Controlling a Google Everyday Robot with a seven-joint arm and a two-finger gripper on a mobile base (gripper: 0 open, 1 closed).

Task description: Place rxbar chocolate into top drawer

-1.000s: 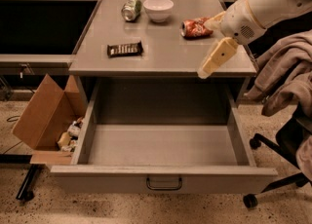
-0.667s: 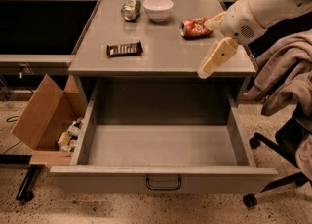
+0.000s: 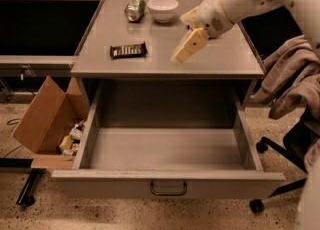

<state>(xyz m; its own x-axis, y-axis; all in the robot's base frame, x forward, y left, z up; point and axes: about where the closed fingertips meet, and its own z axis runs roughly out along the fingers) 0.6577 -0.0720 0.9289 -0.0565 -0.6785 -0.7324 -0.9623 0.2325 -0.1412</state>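
Note:
The rxbar chocolate, a flat dark bar with pale lettering, lies on the grey cabinet top, left of centre. The top drawer stands pulled wide open below it, with nothing inside and its dark wire handle at the front centre. My gripper hangs just above the cabinet top, to the right of the bar and about a hand's width from it. It holds nothing that I can see.
A crushed can and a white bowl stand at the back of the top. A brown cardboard box with scraps leans at the left of the drawer. An office chair draped with cloth stands at the right.
My arm and gripper have swung left across the cabinet top towards the bar, now covering the red can. The bar, can, bowl and drawer have not moved.

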